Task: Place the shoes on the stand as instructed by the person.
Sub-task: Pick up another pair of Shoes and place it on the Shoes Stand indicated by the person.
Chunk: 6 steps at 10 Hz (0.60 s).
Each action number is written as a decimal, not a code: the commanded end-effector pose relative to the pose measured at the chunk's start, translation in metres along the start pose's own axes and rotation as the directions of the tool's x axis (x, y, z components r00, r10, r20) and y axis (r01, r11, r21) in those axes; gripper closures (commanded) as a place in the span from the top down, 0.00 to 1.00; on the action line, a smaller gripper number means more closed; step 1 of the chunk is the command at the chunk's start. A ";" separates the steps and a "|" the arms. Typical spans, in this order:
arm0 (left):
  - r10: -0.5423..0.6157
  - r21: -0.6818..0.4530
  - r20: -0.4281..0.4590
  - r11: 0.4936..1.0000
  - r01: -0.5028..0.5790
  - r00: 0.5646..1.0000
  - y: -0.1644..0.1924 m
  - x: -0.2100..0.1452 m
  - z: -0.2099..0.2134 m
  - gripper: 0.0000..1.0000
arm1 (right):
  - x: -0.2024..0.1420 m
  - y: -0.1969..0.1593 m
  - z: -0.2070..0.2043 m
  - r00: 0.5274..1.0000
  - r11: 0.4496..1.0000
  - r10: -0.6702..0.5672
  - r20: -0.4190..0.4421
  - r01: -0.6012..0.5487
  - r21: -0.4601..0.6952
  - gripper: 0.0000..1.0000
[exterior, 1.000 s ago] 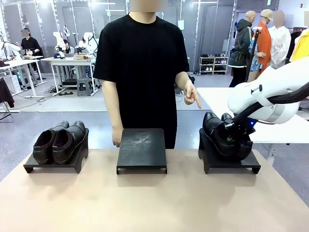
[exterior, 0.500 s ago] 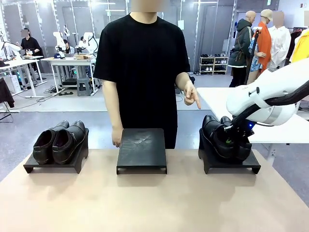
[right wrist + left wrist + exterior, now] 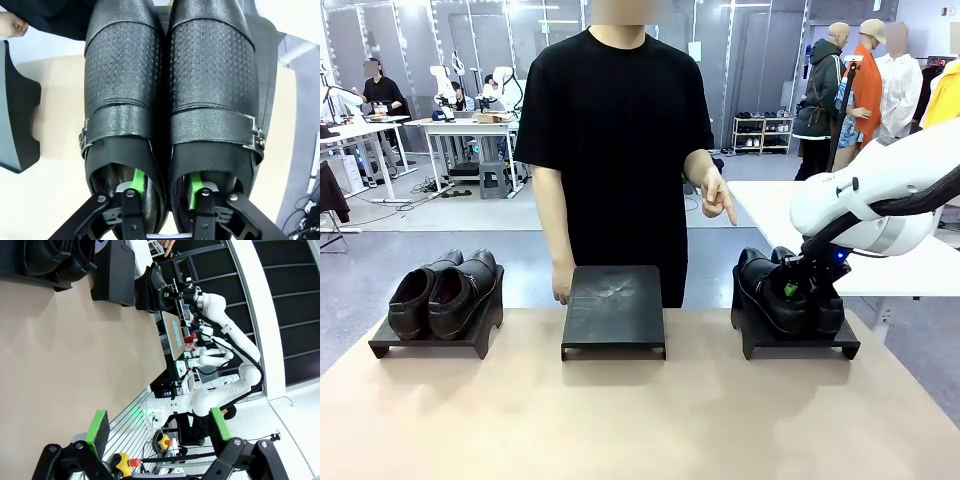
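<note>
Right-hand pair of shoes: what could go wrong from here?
1. The right tool has one finger inside each shoe of the right-hand pair, letting go of them; on release or lift, one shoe may slip or drag.
2. The pair sits on the sloped right stand; a nudge could slide it off.

The right gripper (image 3: 794, 288) lets go of the shoes (image 3: 788, 290) on the three-o'clock stand (image 3: 796, 340), the person's hand (image 3: 716, 197) pointing above.
</note>
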<state>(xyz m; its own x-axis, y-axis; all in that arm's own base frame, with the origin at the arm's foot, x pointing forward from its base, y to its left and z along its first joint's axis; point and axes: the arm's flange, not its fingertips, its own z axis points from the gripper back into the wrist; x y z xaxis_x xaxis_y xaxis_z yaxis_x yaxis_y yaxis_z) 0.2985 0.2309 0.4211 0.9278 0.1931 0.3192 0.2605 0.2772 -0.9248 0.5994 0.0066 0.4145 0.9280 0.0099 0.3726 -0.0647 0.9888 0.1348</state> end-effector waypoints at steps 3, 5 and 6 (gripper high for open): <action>-0.025 -0.008 0.009 1.000 0.025 1.000 -0.002 -0.001 -0.001 1.00 | 0.005 0.000 -0.002 1.000 1.000 -0.003 -0.015 0.003 -0.009 1.00; -0.025 -0.008 0.009 1.000 0.025 1.000 -0.002 -0.001 -0.001 1.00 | 0.005 0.000 -0.002 1.000 1.000 -0.001 -0.014 0.001 -0.007 1.00; -0.025 -0.008 0.009 1.000 0.025 1.000 -0.002 -0.001 -0.001 1.00 | 0.005 -0.001 -0.002 1.000 1.000 -0.006 -0.016 0.006 -0.002 1.00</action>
<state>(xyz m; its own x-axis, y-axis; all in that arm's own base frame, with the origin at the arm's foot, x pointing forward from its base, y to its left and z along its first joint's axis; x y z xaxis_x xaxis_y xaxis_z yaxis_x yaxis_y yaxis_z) 0.2985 0.2309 0.4211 0.9278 0.1931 0.3192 0.2605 0.2772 -0.9248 0.6005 0.0075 0.4134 0.9299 0.0127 0.3676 -0.0668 0.9886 0.1349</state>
